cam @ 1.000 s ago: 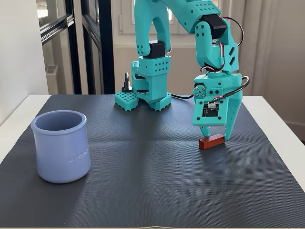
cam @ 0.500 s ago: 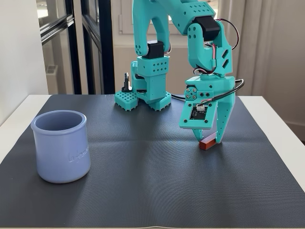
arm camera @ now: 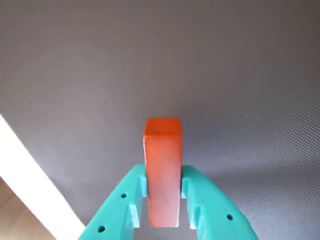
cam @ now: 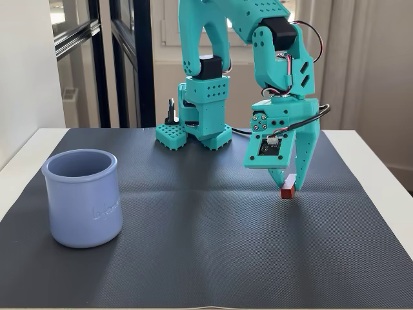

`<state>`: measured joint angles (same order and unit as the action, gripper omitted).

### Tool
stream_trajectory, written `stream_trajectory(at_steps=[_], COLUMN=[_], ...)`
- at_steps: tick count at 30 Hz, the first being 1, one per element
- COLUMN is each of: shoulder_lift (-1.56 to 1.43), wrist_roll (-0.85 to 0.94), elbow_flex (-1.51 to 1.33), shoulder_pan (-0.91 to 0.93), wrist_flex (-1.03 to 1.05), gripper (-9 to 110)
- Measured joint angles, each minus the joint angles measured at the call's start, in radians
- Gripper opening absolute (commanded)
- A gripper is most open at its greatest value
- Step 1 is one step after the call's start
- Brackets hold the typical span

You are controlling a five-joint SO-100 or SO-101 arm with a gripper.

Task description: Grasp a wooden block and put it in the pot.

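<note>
Fixed view, near left: pot (cam: 82, 197) upright on dark mat (cam: 206, 258), mouth open, empty as far as visible; faint script on side. Well apart from block.

Mid-right of mat: gripper (cam: 288, 184) pointing down, wooden block (cam: 288, 188) pinched at tips. Block seen end-on here, low over mat; cannot tell if lifted clear or touching.

Wrist view: gripper (arm camera: 162, 187) closed to block width, one teal finger (arm camera: 122, 205) pressed flat on each long side of wooden block (arm camera: 162, 170). No gap either side. Block runs straight out along the finger line, far end poking past tips, near end back between jaws. Looks centred, not skewed.

Handling (judgement): rigid wood, light, small; no crush risk, no flex. Faces smooth, painted red, so prob a bit slippery against hard plastic; narrow contact patch → could pivot or slide if arm swings fast. Hold across the two long sides, near mid-length, seems right and is what's in place.

Far: arm base (cam: 193, 132) clamped at far edge of mat, windows behind.

Step in hand (judgement): grasp made, carry leftward + nearer to pot not yet done. Needs lift enough to clear rim, then release over the opening. Pot mouth wide vs block, so drop tolerance generous
</note>
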<state>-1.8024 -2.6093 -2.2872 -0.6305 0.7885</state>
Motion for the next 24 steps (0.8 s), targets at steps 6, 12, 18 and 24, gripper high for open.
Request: stream_trajectory(at_steps=[6,12,18,24], shoulder_lift=[-0.143,-0.288,-0.377,-0.407], wrist_roll=[0.143,0.382,0.675,0.954], elbow_flex=[-0.003,-0.003,-0.003,0.005], shoulder_pan=[0.089,0.239,0.407,0.568], wrist_flex=[0.031,0.077,0.077,0.077], gripper=[3,3,3,3])
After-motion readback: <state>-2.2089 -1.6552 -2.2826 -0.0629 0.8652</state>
